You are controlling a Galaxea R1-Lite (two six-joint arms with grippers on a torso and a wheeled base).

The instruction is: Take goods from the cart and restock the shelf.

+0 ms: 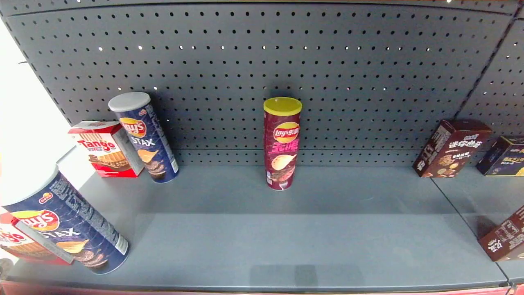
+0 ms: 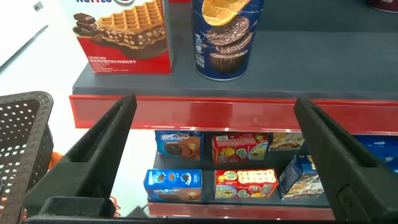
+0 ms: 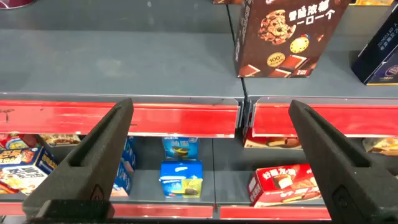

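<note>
The grey shelf (image 1: 286, 237) holds a maroon chip can with a yellow lid (image 1: 282, 143) upright at the back middle. Two blue chip cans (image 1: 144, 137) (image 1: 67, 227) and two red wafer boxes (image 1: 104, 149) stand at its left. A brown cookie box (image 1: 450, 147) stands at the right. My left gripper (image 2: 214, 106) is open and holds nothing, in front of the shelf's red edge below the blue can (image 2: 225, 37) and wafer box (image 2: 124, 37). My right gripper (image 3: 211, 107) is open with nothing in it, before the red edge near the brown cookie box (image 3: 286, 37).
A black mesh basket (image 2: 22, 143) shows beside the left gripper. Lower shelves hold blue and red snack boxes (image 2: 239, 183) (image 3: 180, 177). A dark blue box (image 3: 382, 53) and another brown box (image 1: 505, 239) stand at the far right. A pegboard wall (image 1: 262, 61) backs the shelf.
</note>
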